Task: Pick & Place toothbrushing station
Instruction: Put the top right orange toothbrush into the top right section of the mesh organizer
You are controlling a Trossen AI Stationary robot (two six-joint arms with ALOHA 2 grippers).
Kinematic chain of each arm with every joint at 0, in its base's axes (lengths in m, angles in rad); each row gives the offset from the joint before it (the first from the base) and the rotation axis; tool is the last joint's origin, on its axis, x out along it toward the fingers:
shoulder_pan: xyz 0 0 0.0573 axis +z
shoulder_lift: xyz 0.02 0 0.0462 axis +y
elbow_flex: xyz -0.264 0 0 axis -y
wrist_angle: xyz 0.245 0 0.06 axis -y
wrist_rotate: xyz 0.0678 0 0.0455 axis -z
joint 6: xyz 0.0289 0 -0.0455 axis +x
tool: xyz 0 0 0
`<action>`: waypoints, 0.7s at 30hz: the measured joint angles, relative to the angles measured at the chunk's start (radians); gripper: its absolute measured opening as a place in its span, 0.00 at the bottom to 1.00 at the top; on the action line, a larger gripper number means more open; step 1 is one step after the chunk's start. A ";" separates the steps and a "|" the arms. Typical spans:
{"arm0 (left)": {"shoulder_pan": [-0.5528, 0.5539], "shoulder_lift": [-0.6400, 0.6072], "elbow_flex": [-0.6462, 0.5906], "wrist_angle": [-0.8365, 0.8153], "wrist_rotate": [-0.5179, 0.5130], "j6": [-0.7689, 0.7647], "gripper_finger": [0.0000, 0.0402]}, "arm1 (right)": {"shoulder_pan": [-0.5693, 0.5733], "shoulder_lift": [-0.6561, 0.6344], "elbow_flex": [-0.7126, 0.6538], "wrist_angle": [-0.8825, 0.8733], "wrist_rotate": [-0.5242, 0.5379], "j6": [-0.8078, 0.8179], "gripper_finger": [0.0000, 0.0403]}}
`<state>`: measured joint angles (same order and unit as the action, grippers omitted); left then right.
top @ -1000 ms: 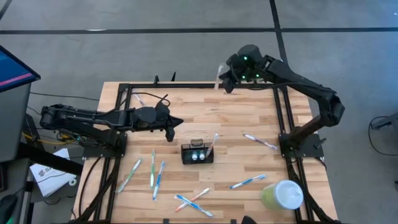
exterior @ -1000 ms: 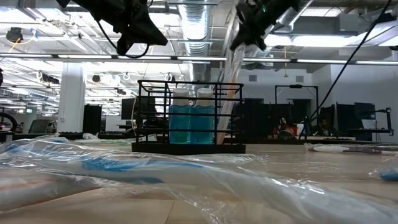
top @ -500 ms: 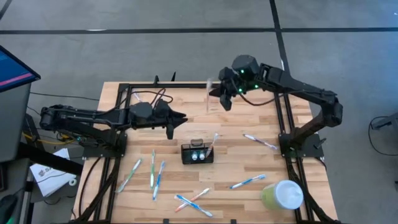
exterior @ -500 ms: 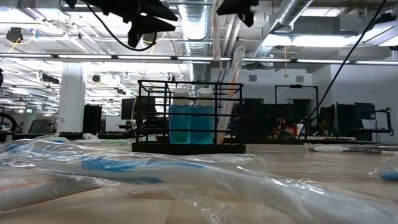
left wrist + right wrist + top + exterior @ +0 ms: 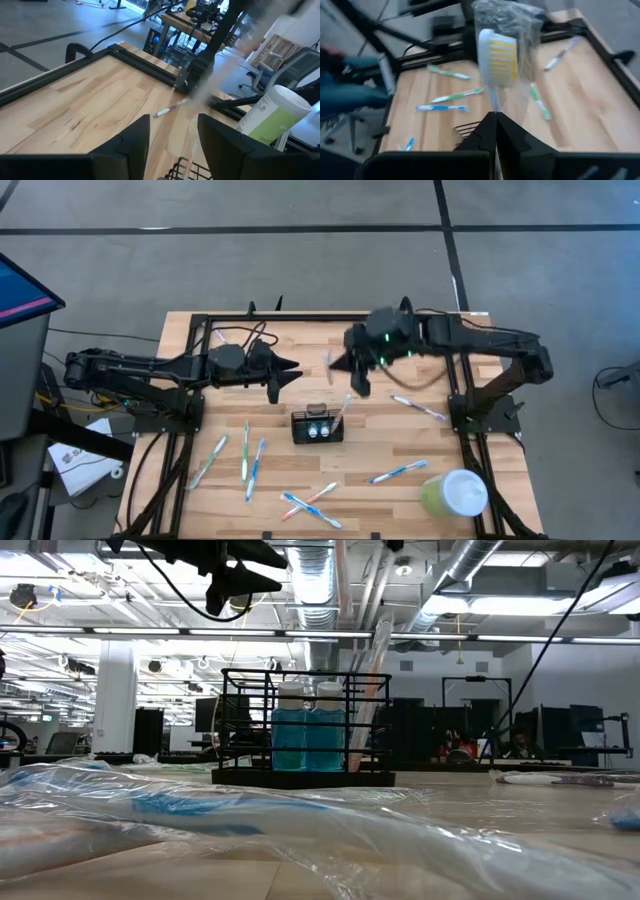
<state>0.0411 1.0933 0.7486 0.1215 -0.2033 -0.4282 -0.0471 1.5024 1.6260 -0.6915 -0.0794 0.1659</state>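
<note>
Two arms over my table. Right gripper sits just above centre of the high frame, fingers clenched on a plastic-wrapped toothbrush with a yellow-and-white head, which I see standing up from the closed fingers in the right wrist view. Left gripper is left of centre in the high frame, pointing right, fingers parted and holding nothing; the left wrist view shows both dark fingers with a clear gap between them.

Toothbrushing station, the black wire holder, stands at centre of the high frame, just below and between both grippers, touching neither. In the low view it holds two blue bottles upright, with a wrapped brush leaning at its right end.

Loose wrapped toothbrushes lie on the wooden table: several at lower left, a crossed pair at bottom centre, one blue at lower right, one at right of centre. Pale green cup with white lid is at lower right.
</note>
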 joint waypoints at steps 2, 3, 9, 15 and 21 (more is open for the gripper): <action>-0.001 0.000 0.000 0.000 0.000 -0.006 0.39 | 0.055 0.000 0.000 0.003 0.046 0.000 0.00; -0.001 0.000 0.000 0.000 0.000 -0.014 0.39 | 0.083 0.000 0.000 0.007 0.077 0.000 0.00; -0.001 0.000 0.000 -0.001 0.012 -0.031 0.37 | 0.215 0.001 -0.038 0.104 0.248 0.028 0.00; -0.001 0.000 0.000 -0.001 0.019 -0.052 0.37 | 0.302 0.028 -0.045 0.098 0.463 0.051 0.00; -0.001 0.000 0.000 -0.001 0.031 -0.071 0.37 | 0.348 0.059 -0.044 0.095 0.544 0.096 0.00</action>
<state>0.0399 1.0931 0.7486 0.1204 -0.1720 -0.4987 0.3014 1.5617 1.5823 -0.5965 0.4650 0.2621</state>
